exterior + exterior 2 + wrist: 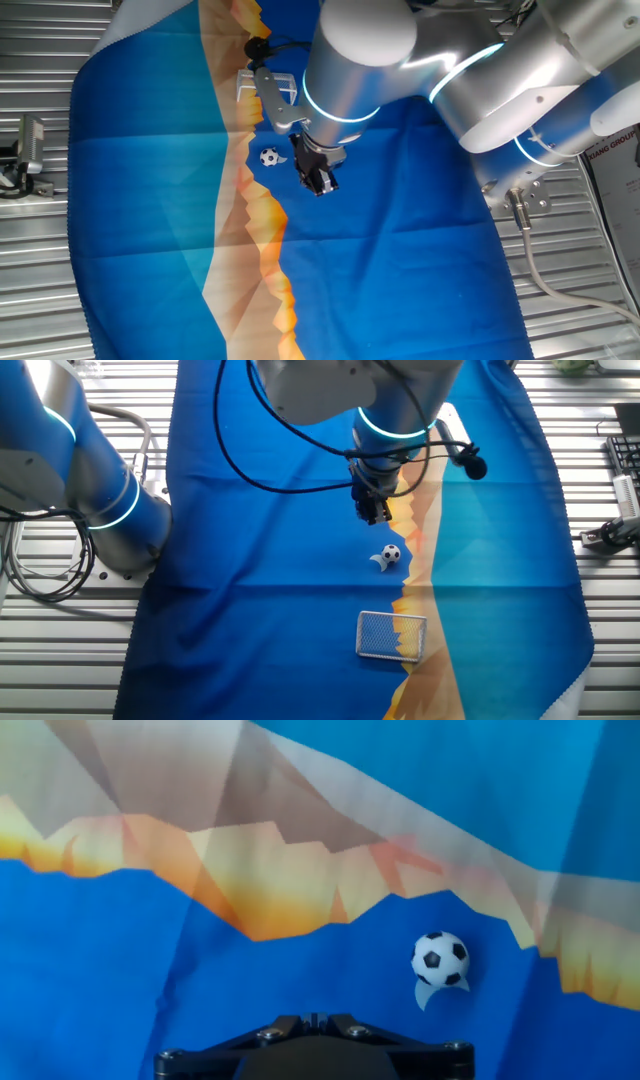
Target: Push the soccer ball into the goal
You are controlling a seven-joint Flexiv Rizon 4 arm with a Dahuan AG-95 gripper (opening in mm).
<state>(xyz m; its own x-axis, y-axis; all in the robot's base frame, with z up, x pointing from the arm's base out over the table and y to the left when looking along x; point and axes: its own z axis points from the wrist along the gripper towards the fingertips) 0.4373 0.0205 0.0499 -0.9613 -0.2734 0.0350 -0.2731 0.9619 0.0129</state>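
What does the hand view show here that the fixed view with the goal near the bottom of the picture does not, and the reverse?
Only the hand view: a close look at the soccer ball sitting on the white printed crescent, with the black gripper base at the bottom edge; its closed fingertips are in frame. Only the fixed view: the goal, the gripper hanging above the cloth and apart from the ball, the arm, and the slatted table. Both show the ball and the blue cloth with its orange band.

Soccer ball [440, 958] lies on blue cloth [100, 960] (possibly touching a white crescent [432, 992]).
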